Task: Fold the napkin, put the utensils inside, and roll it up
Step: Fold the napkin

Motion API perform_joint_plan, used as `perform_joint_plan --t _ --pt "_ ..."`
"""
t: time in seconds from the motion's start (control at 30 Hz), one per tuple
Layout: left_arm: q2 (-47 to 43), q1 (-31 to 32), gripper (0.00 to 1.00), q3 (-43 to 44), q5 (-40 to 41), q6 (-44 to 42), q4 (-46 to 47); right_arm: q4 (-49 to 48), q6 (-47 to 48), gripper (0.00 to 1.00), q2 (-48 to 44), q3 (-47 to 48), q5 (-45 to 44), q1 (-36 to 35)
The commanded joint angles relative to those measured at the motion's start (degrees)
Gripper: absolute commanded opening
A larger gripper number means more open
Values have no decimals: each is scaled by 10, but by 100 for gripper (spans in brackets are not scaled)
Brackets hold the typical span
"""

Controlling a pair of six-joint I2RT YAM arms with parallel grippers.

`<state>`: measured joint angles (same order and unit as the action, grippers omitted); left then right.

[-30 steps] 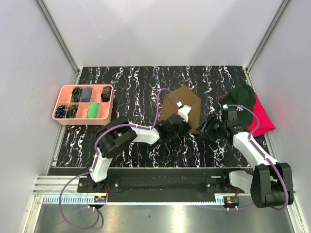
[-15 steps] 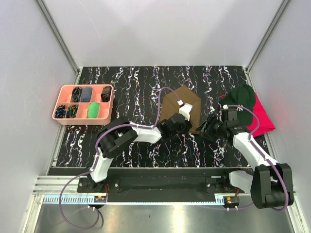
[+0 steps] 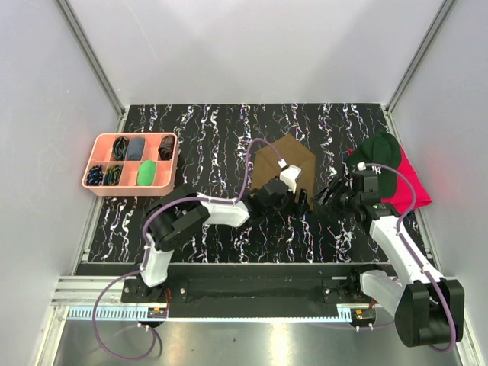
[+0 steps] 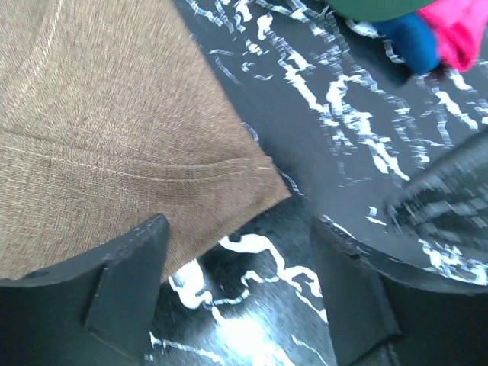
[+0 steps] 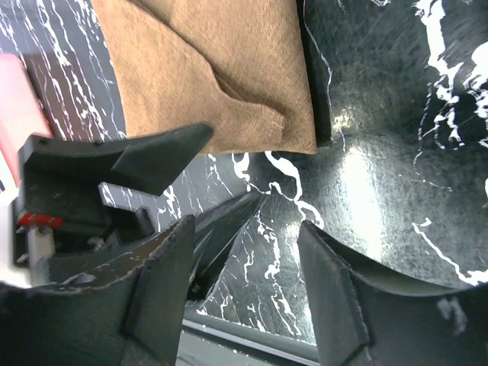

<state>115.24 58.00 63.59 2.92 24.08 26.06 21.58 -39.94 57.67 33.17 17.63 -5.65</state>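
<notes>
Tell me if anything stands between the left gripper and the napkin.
Nothing visible does. A corner of the napkin lies right at the tips of the open left gripper, with nothing on top of it.

No legible text, brand or number is being shown in any view. Fine tick marks are being displayed along the rail strip (image 3: 99, 313) at the near edge (no figures can be made out), and a small white mark on the dark green cap (image 3: 379, 151) is being rendered too small to read.
</notes>
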Motion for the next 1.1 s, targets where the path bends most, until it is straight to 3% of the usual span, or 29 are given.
perform_joint_plan --t 0.0,0.17,0.4,0.7,0.93,1.07 --pt "-77 0 80 -17 -18 -2 27 21 -1 68 -20 41 -33 -2" --pt "-159 -25 86 -80 -14 14 39 24 23 72 34 68 -31 3" --pt "-264 -130 88 -164 -19 78 -11 13 86 73 170 113 -8 11" --pt "-303 -233 88 -265 -85 125 5 -30 117 74 269 123 30 13" --pt "-308 -255 88 -297 -98 134 18 -44 120 68 293 117 32 13" --pt "-306 -259 88 -298 -102 137 17 -46 123 58 319 118 29 13"
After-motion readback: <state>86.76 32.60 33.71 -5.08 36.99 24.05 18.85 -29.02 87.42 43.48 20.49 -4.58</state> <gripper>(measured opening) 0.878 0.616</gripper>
